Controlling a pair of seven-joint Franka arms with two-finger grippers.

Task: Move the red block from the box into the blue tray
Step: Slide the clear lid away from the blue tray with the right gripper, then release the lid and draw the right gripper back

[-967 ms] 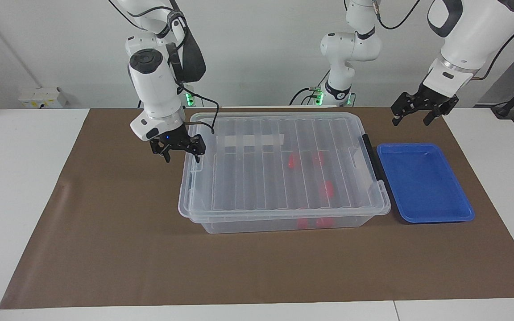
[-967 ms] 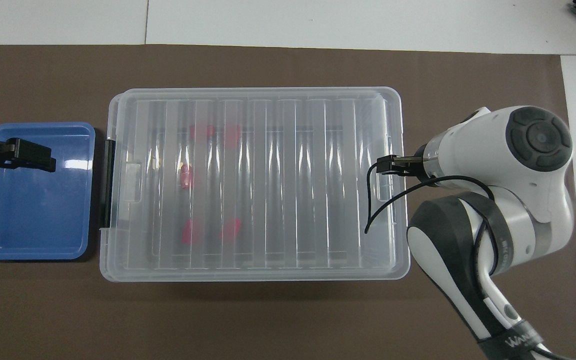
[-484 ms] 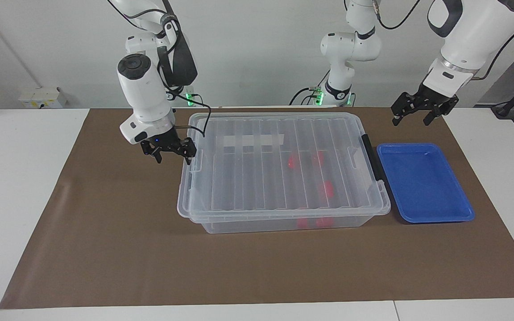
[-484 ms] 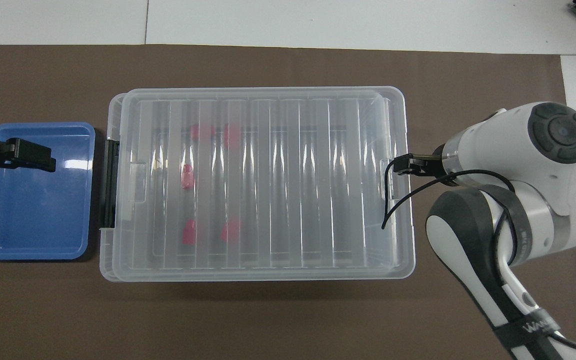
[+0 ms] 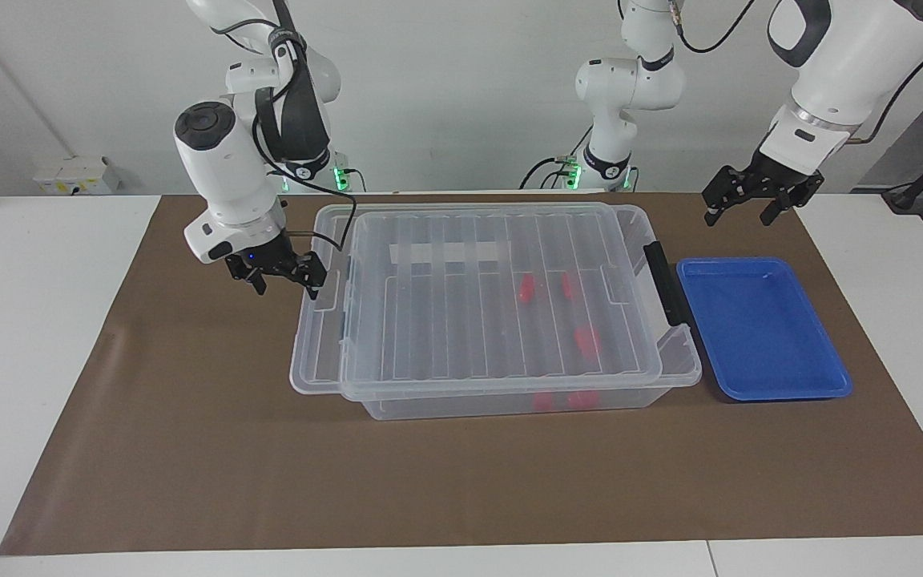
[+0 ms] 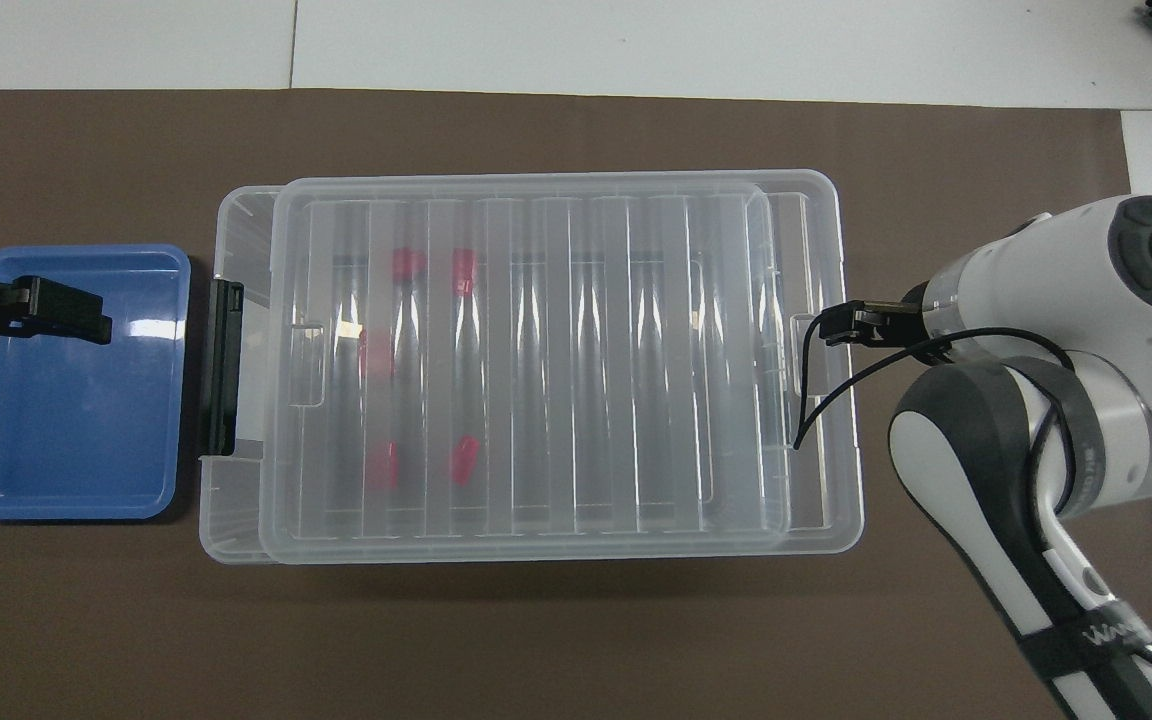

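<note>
The box (image 5: 445,407) is a clear bin in the middle of the brown mat. Its ribbed clear lid (image 5: 469,320) lies on top, shifted toward the right arm's end, so a strip of the box (image 6: 236,215) shows beside the blue tray. Several red blocks (image 5: 525,290) (image 6: 406,262) show through the lid, inside the box near the tray's end. My right gripper (image 5: 289,280) (image 6: 841,325) is open at the lid's end rim. The blue tray (image 5: 758,328) (image 6: 66,420) lies beside the box with nothing in it. My left gripper (image 5: 738,215) (image 6: 46,310) waits open over the tray's edge.
A black latch (image 5: 662,284) (image 6: 224,365) stands on the box's end wall next to the tray. A black cable (image 6: 816,390) hangs from the right wrist over the lid's end. The mat (image 5: 189,449) lies on a white table.
My right gripper has moved toward its own end of the table, and the lid has slid with it off the box's tray end. The left arm has stayed still.
</note>
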